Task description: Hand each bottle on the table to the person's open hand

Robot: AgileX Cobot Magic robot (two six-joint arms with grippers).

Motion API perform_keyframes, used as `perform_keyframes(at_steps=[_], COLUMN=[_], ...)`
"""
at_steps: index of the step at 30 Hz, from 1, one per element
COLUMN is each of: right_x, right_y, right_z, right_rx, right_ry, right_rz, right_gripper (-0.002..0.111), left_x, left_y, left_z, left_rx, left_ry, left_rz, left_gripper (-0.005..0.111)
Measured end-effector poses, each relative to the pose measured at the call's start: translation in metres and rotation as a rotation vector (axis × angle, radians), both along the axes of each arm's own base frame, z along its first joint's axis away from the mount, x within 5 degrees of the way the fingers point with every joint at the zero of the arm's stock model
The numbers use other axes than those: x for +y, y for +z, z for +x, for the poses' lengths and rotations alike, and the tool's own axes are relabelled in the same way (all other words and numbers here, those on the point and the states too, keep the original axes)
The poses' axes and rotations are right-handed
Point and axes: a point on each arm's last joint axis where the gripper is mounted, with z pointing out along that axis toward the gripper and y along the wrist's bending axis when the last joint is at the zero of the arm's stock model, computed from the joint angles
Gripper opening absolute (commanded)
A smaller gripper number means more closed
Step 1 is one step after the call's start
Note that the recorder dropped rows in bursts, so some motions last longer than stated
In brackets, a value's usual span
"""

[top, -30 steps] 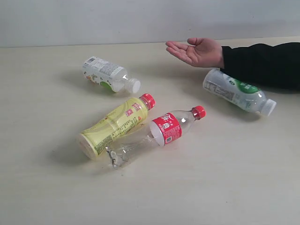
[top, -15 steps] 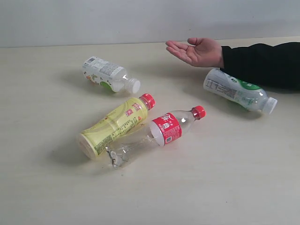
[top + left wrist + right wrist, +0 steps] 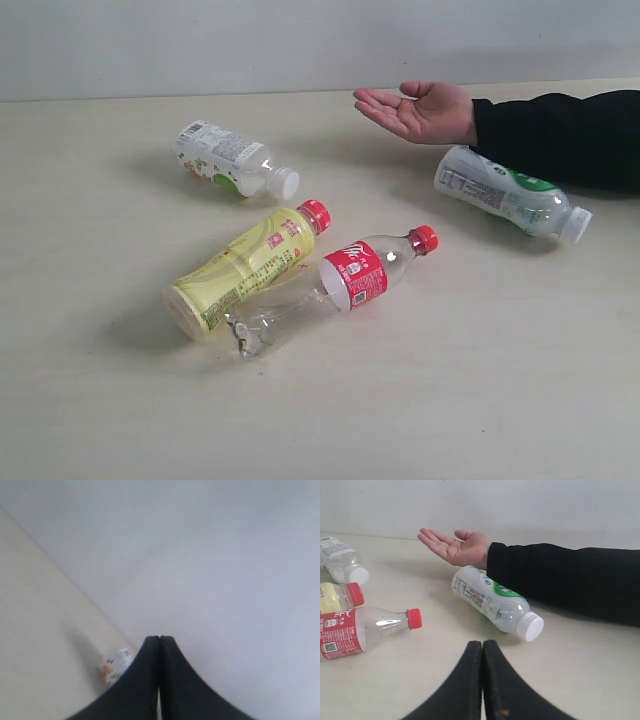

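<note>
All the bottles lie on the beige table (image 3: 480,380). The yellow bottle (image 3: 244,267) with red cap rests beside the crushed clear bottle (image 3: 330,290) with red label. One white-capped bottle (image 3: 233,160) lies at the back left, another white-capped bottle (image 3: 508,194) beside the black sleeve. The person's open hand (image 3: 415,110) is held palm up at the back. Neither gripper shows in the exterior view. My right gripper (image 3: 482,645) is shut and empty, short of the white-capped bottle (image 3: 494,603) near the hand (image 3: 454,546). My left gripper (image 3: 159,639) is shut, with a blurred bottle (image 3: 114,666) beyond it.
A pale wall (image 3: 300,40) runs behind the table's far edge. The black-sleeved arm (image 3: 560,135) stretches in from the right above one bottle. Open tabletop lies along the front and right.
The white-capped bottle by the sleeve has rolled slightly to the right. My left gripper has risen and turned; everything else is as before.
</note>
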Motion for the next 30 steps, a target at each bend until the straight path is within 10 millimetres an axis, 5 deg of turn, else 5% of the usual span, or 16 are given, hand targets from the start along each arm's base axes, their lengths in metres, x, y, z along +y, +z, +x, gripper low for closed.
perform_keyframes(at_steps=[10,17,21,24,30], right_x=[0.0,0.0,0.0,0.0,0.0], right_y=[0.0,0.0,0.0,0.0,0.0], right_z=[0.0,0.0,0.0,0.0,0.0], right_rx=[0.0,0.0,0.0,0.0,0.0], right_ry=[0.0,0.0,0.0,0.0,0.0], right_rz=[0.0,0.0,0.0,0.0,0.0], right_gripper=[0.0,0.0,0.0,0.0,0.0], left_x=[0.026,0.018,0.0,-0.011,-0.041], left_y=[0.04,0.107,0.152,0.166,0.136], left_z=[-0.014,-0.002,0.04,0.086,0.175], left_rx=[-0.476,-0.521,-0.405,-0.256,0.049], left_ry=[0.212,0.186,0.077,-0.015,-0.264], left_rz=[-0.291,-0.074,0.276,0.486,0.789], left_gripper=[0.0,0.0,0.0,0.0,0.0])
